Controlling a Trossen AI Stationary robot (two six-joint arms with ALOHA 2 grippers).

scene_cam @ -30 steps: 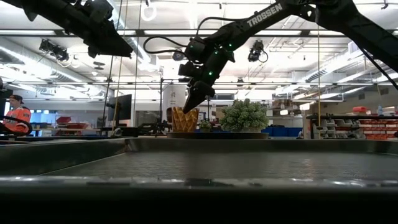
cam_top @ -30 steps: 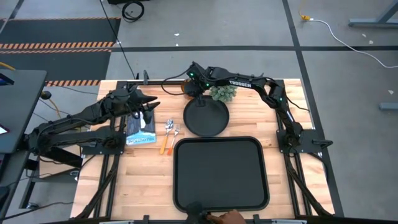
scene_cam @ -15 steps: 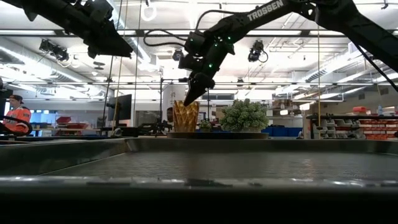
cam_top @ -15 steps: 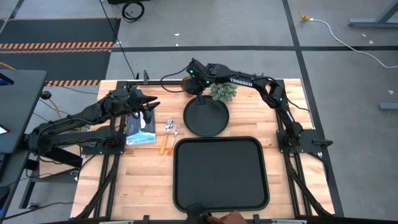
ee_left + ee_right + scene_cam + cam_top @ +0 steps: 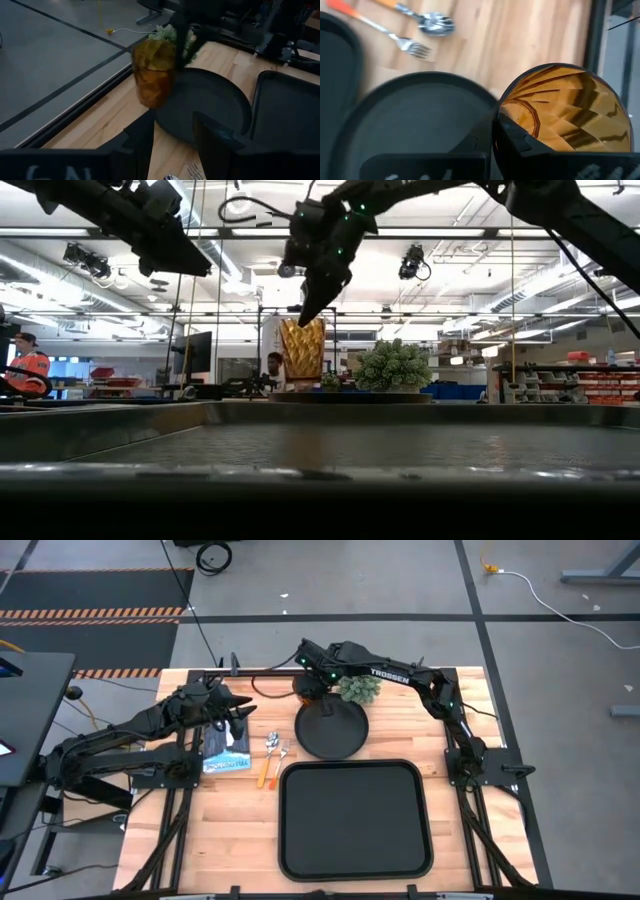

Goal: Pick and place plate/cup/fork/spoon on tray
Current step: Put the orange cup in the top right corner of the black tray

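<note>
My right gripper is shut on the amber cup, which is off the table at the far side, beside the black round plate and the green plant. The cup also shows in the left wrist view. The spoon and the fork lie on the wood left of the plate. The black tray lies at the near middle. My left gripper is open and empty above the table's left part. My right gripper holds the cup by its rim, on the side toward the plate, with one finger inside the cup and one outside. The fingers come from above, pointing down. The cup hangs upright below them, clear of the table.
A blue packet lies under my left arm. The plant stands close to the right of the cup, at the plate's far edge. Bare wood shows left and right of the tray.
My right gripper has gone up with the cup and a little toward the table's near edge. The cup, which stood low by the plate, is now lifted clear and stays upright. A hand at the tray's near edge has gone out of view.
</note>
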